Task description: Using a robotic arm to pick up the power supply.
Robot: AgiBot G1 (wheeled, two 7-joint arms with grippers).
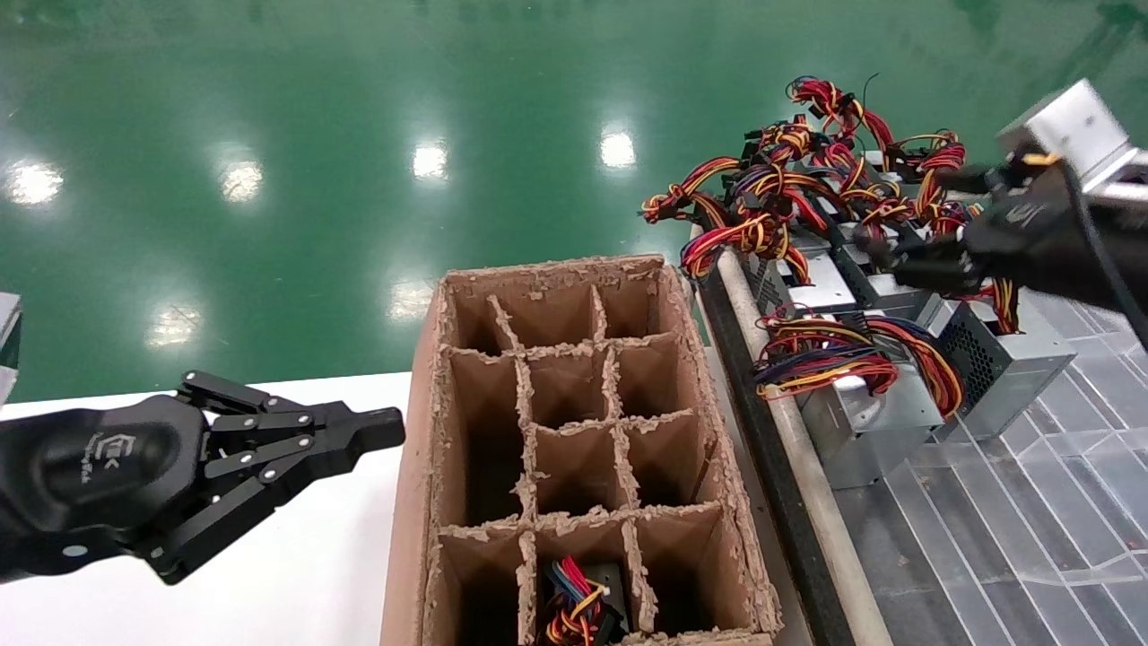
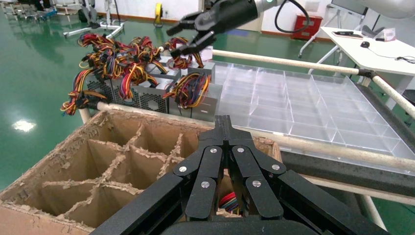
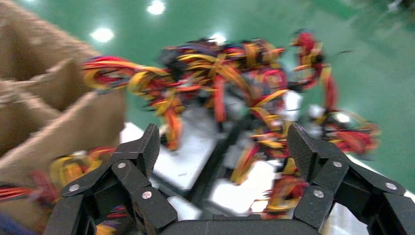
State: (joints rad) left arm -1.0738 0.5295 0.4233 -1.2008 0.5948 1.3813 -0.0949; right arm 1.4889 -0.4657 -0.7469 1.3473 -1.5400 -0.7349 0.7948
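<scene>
Several power supplies stand in a cluster at the left end of the clear tray (image 1: 1031, 538). They are silver-grey boxes with looped red, yellow, orange and black wire bundles. The nearest ones are a box with a black vent side (image 1: 1009, 363) and a box under a wire loop (image 1: 856, 426). My right gripper (image 1: 906, 220) hangs open just above the cluster's middle, nothing between its fingers. From the right wrist, silver box tops (image 3: 188, 152) and wires lie below the open right gripper (image 3: 222, 142). My left gripper (image 1: 381, 429) is shut and empty, left of the cardboard box.
A cardboard box (image 1: 421, 422) with divider cells stands between the arms. One near cell holds a unit with coloured wires (image 1: 583, 606). A white rail (image 1: 789, 449) edges the tray. A white table (image 1: 314, 583) lies under the left arm.
</scene>
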